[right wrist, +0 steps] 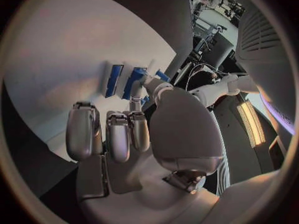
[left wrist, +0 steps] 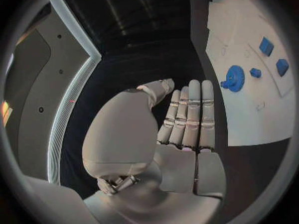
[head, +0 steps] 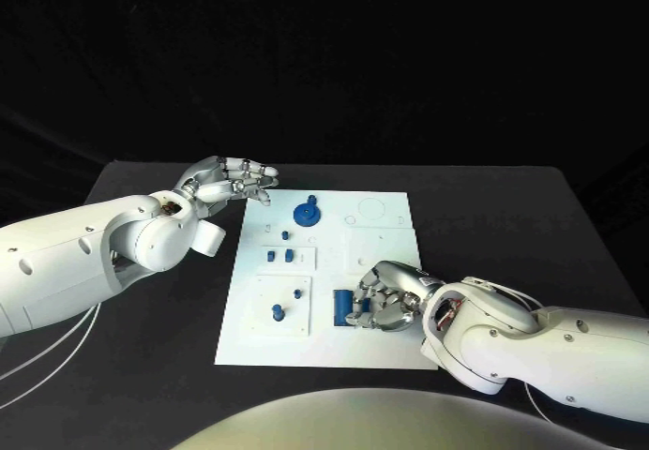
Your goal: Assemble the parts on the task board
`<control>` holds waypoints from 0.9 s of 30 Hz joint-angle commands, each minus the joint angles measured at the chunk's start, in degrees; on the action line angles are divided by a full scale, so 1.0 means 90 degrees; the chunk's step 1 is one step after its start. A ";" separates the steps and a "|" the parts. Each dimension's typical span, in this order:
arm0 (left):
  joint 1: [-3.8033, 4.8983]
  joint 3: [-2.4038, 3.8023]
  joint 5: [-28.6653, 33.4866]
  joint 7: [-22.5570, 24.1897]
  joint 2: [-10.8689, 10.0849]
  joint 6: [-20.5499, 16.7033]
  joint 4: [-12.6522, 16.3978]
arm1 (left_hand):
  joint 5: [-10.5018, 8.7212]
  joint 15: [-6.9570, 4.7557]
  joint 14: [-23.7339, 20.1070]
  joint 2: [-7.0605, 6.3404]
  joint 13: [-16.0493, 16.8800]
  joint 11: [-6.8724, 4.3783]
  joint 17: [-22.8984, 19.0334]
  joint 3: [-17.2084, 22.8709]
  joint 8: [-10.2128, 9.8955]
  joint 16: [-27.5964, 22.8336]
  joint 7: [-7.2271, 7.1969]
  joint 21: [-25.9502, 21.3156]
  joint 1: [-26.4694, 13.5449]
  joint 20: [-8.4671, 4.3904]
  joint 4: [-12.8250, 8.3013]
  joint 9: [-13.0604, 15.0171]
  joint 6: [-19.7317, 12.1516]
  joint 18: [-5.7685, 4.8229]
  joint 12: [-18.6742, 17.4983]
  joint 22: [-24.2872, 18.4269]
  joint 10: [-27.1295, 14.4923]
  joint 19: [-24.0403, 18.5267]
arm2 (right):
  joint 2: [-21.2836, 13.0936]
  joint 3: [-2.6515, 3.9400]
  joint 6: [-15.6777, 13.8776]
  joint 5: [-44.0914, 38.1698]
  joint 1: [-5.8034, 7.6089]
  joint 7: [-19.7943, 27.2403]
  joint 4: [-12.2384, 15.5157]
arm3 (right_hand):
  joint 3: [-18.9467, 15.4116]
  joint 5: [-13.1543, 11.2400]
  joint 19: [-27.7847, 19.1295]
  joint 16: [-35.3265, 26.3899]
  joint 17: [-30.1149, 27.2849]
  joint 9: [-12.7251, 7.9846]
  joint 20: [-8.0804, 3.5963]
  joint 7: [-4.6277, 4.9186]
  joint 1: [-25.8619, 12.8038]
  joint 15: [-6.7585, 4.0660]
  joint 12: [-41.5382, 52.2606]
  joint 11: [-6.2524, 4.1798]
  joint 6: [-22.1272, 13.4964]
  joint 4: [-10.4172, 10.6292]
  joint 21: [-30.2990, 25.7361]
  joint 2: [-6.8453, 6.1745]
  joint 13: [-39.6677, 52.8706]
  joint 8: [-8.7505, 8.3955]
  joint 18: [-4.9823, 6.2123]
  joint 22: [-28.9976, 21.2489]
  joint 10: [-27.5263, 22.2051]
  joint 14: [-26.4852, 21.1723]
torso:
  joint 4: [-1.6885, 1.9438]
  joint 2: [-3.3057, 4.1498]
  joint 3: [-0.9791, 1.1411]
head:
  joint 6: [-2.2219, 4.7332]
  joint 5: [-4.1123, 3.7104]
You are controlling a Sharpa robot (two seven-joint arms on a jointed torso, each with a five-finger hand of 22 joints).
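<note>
- The right robot hand [head: 383, 298] lies at the near right of the task board [head: 379, 246], about 5 o'clock from its middle, palm down and fingers curled, grasping a blue part [right wrist: 134, 82] beside the flat blue block [head: 343, 307].
- Small blue parts [head: 278, 311] stand in the near-left plate, and more [head: 280, 253] at mid-board.
- A blue gear [head: 309, 214] sits at 11 o'clock.
- The left robot hand [head: 230, 180] hovers over the worktop [head: 501, 202] just off the board's far-left corner, released, fingers straight and together.
</note>
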 commanded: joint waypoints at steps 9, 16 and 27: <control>0.0003 0.0004 -0.0012 0.0050 -0.0001 0.0102 0.0023 | 0.0013 0.0003 -0.0027 0.0019 0.0006 0.0000 -0.0008 -0.0018 -0.0007 -0.0014 0.0105 -0.0031 -0.0022 0.0004 0.0001 -0.0007 -0.0042 0.0072 0.0032 -0.0008 -0.0065 0.0054 | 0.0080 0.0000 0.0120 -0.0528 -0.0016 -0.0326 -0.0061 | 0.0035 -0.0010 0.0217 0.0035 0.1518 0.0000 -0.0069 -0.0022 0.0143 -0.0076 0.0059 -0.0057 0.0041 -0.0089 0.0065 -0.0007 0.1507 0.0045 -0.0046 0.1290 0.0573 0.0633 | -0.0003 0.0001 0.0004 | -0.0015 0.0002; 0.0003 0.0004 -0.0016 0.0051 -0.0004 0.0100 0.0025 | 0.0013 0.0003 -0.0027 0.0019 0.0006 0.0000 -0.0008 -0.0018 -0.0007 -0.0014 0.0105 -0.0031 -0.0022 0.0004 0.0001 -0.0007 -0.0042 0.0072 0.0032 -0.0008 -0.0065 0.0054 | 0.0094 0.0001 0.0004 -0.0694 -0.0019 -0.0416 -0.0081 | 0.0053 -0.0008 0.0228 0.0048 0.1550 -0.0003 -0.0073 -0.0025 0.0162 -0.0079 0.0078 -0.0060 0.0048 -0.0095 0.0104 0.0007 0.1516 0.0049 -0.0053 0.1299 0.0578 0.0640 | -0.0004 -0.0004 0.0003 | -0.0009 -0.0002; 0.0003 0.0004 -0.0018 0.0051 -0.0008 0.0100 0.0025 | 0.0013 0.0003 -0.0027 0.0019 0.0006 0.0000 -0.0008 -0.0018 -0.0007 -0.0014 0.0105 -0.0031 -0.0022 0.0004 0.0001 -0.0007 -0.0042 0.0072 0.0032 -0.0008 -0.0065 0.0054 | 0.0040 0.0001 -0.0124 -0.0723 -0.0020 -0.0354 -0.0035 | 0.0061 -0.0008 0.0227 0.0049 0.1554 -0.0004 -0.0075 -0.0024 0.0162 -0.0080 0.0075 -0.0061 0.0052 -0.0091 0.0102 0.0016 0.1515 0.0052 -0.0053 0.1299 0.0577 0.0640 | -0.0004 -0.0003 0.0001 | 0.0002 -0.0005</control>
